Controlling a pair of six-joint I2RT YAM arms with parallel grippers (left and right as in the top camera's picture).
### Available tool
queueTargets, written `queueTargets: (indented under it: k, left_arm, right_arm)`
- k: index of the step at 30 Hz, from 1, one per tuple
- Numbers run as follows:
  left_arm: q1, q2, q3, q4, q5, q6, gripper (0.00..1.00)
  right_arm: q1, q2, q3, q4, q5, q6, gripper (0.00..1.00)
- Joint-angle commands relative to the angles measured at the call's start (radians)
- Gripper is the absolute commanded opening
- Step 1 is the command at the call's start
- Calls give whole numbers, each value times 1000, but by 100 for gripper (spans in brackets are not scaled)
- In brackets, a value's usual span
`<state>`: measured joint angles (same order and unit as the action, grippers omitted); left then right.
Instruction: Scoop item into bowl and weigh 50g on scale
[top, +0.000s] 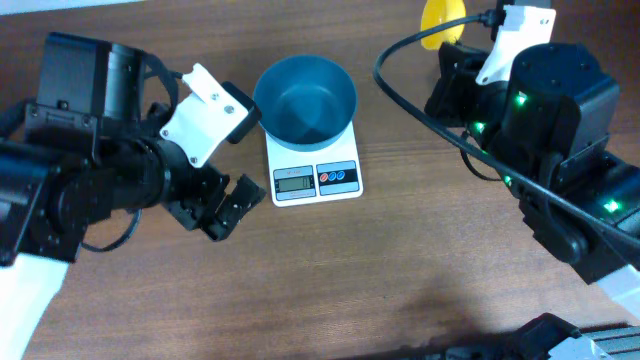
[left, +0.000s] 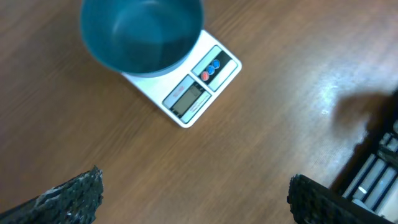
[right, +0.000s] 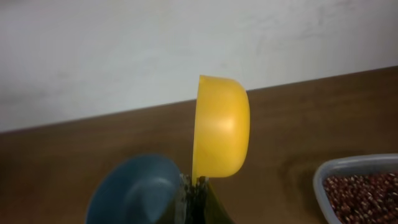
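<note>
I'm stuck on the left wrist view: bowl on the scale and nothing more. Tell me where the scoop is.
Observer: The yellow scoop is gripped by its handle in the right claw and is turned on its side.
Operator: Now find the beans for me.
Observer: The beans lie in a clear tub, at the lower right edge of the right wrist view.
Operator: Place the scoop against the bowl.
Observer: Seen from overhead, the scoop is at the table's far edge, to the right of the bowl and apart from it.
</note>
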<state>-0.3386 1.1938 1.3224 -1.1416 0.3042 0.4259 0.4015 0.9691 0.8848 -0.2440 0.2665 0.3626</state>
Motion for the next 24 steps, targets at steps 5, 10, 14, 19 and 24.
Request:
queueTargets:
  k: [5,10,14,19,24]
  left_arm:
    - [-11,-14,16,-8,-118,-104,99]
    - [-11,-14,16,-8,-118,-104,99]
    - [-11,-14,16,-8,-118,-104,99]
    - [-11,-14,16,-8,-118,-104,99]
    - [-11,-14,16,-8,-118,-104,99]
  right_arm:
    - [-5,-34,38,-155,-5,-19,4]
    - [-26,-34,104,-297,6,-19,4]
    - [-124,-33,144,-381,-60,-13,4]
    - [-153,-37,148,-384,-447,20,4]
    - [-153,-41,148,-586,-374,19,4]
